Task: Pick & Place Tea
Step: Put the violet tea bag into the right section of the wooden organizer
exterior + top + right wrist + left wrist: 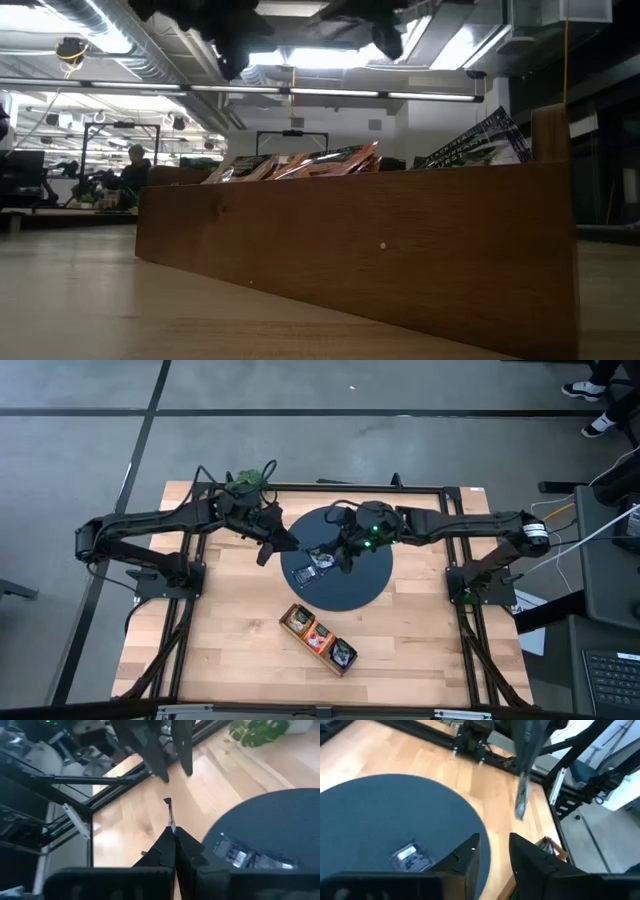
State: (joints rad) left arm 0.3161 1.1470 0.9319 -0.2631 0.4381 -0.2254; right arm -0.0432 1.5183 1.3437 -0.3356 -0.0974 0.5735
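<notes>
Clamped tight in the right gripper (172, 830): one held sachet (170, 814), seen edge-on as a thin strip standing out from the fingertips, clear above the dark round mat (365, 585). Left gripper (494, 842) released and bare, fingers apart, hanging over the mat's left edge, just left of the right gripper. Lying flat on the mat, below and between the two grippers: loose sachets (322, 560), close together and hard to count from above. Near side of the mat, well apart from both grippers: the wooden tray (284, 622), set aslant, with more tea (320, 637) in each of its three compartments. From table height, only sachet tips showing over the tray's wall, with the mat hidden behind it and both arms cut off at the top. Colour and print of the held sachet impossible to make out. Far left on the table: a leafy plant (248, 480)
</notes>
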